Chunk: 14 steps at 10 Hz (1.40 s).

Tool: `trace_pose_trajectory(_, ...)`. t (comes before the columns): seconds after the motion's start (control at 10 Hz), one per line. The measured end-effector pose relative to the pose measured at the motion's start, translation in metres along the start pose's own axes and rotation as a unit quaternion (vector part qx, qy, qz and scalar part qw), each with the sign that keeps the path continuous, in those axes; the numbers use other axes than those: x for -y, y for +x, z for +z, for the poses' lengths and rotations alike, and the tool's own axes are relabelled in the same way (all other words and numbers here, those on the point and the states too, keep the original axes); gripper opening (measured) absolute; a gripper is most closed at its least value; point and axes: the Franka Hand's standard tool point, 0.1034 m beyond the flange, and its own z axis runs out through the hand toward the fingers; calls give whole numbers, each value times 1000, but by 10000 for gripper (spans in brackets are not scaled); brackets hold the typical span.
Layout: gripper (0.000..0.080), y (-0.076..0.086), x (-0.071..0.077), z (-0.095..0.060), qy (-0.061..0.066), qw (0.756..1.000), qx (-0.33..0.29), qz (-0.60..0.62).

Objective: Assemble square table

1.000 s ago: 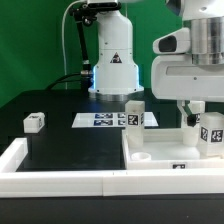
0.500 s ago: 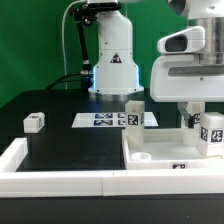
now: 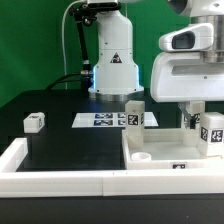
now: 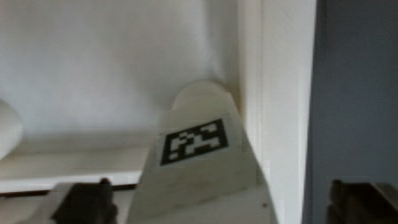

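The gripper [image 3: 193,116] has stayed in about the same place. Its jaws stand wide, one each side of the leg [image 4: 199,150] at the right end of the table top [image 3: 160,150], so it looks ready to grab

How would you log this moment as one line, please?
end effector: open around leg | slab: lying flat | second leg: upright at slab corner | third leg: on table, apart
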Motion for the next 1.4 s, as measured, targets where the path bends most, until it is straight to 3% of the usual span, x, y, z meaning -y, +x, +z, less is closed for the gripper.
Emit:
trace_pose_trajectory(0.1,513,0,0,0,0,1000,0,0)
trace_pose_trajectory(0.2,365,0,0,0,0,1000,0,0)
trace_pose_trajectory(0.3,291,0,-1,0,0,1000,0,1)
trace_pose_trajectory(0.7,291,0,-2,1,0,1000,0,15)
trace_pose_trajectory(0.8,291,0,-4,1,9,995,1,97)
trace_pose_trajectory(1.1,291,0,-5,2,13,971,3,238)
trace_pose_trajectory(1.4,291,1,-6,3,15,928,1,373)
